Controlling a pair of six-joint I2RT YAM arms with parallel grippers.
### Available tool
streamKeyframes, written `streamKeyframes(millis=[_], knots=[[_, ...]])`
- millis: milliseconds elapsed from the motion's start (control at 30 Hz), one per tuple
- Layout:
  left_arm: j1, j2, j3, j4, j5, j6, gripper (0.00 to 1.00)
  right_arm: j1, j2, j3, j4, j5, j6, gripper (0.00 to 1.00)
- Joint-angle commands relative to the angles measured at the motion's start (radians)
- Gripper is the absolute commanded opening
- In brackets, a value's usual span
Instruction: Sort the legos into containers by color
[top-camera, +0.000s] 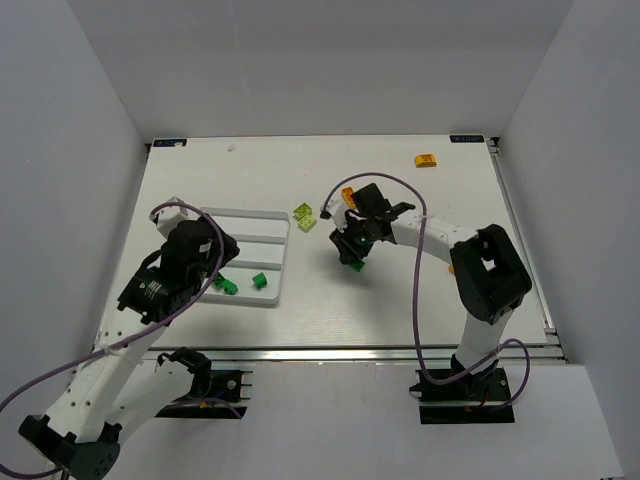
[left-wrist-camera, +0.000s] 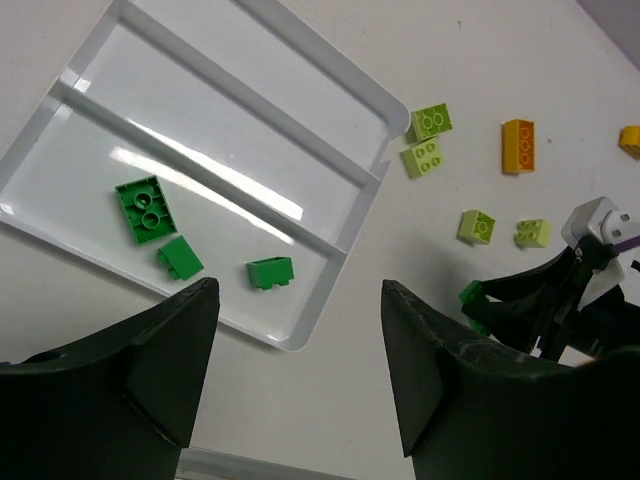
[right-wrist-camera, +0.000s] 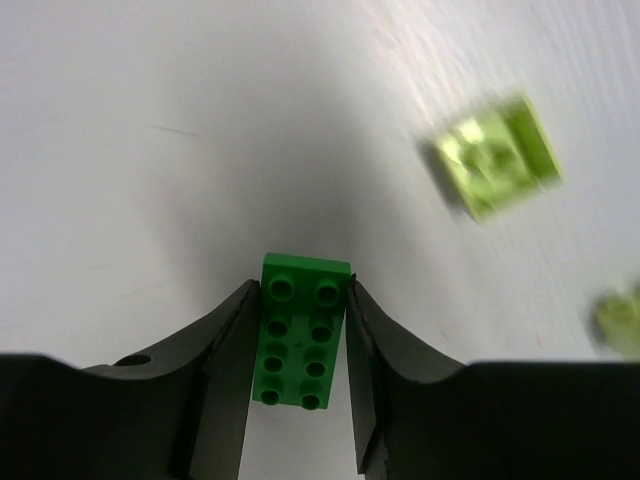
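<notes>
My right gripper (right-wrist-camera: 301, 288) is shut on a dark green brick (right-wrist-camera: 303, 330), its studs facing the camera. It is held near the table's middle (top-camera: 355, 264). The white three-compartment tray (left-wrist-camera: 332, 82) lies left of centre (top-camera: 245, 213). Three dark green bricks (left-wrist-camera: 146, 208) (left-wrist-camera: 180, 258) (left-wrist-camera: 270, 272) lie in its near compartment. My left gripper (left-wrist-camera: 297, 300) is open and empty above the tray. Several lime bricks (left-wrist-camera: 432, 122) (left-wrist-camera: 477, 226) and an orange brick (left-wrist-camera: 518, 145) lie loose right of the tray.
A rounded yellow-orange piece (top-camera: 426, 160) lies at the far right of the table. Two blurred lime bricks (right-wrist-camera: 497, 155) (right-wrist-camera: 620, 320) lie right of the held brick. White walls enclose the table on three sides.
</notes>
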Motion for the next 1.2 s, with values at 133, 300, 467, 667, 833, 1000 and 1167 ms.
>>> streamKeyframes(millis=[133,300,467,667,833,1000,1167], knots=[[0.005,-0.137,-0.012,-0.030,0.007,-0.098,0.73,0.159,0.013,0.316,-0.018,-0.470,-0.147,0.08],[0.005,-0.181,0.002,-0.083,-0.001,-0.127,0.72,0.261,0.179,0.484,0.031,-0.462,-0.075,0.10],[-0.004,-0.221,0.020,-0.109,-0.016,-0.137,0.72,0.353,0.275,0.591,0.080,-0.396,0.029,0.12],[-0.013,-0.211,0.034,-0.132,-0.010,-0.137,0.72,0.394,0.358,0.622,0.103,-0.274,0.074,0.37],[-0.013,-0.200,0.016,-0.088,0.015,-0.117,0.72,0.399,0.355,0.616,0.071,-0.273,0.058,0.65],[-0.013,-0.157,-0.013,0.007,0.064,-0.069,0.72,0.385,0.288,0.599,0.072,-0.280,0.098,0.74],[-0.004,-0.091,-0.041,0.153,0.160,0.009,0.47,0.326,0.204,0.568,0.066,-0.219,0.210,0.65]])
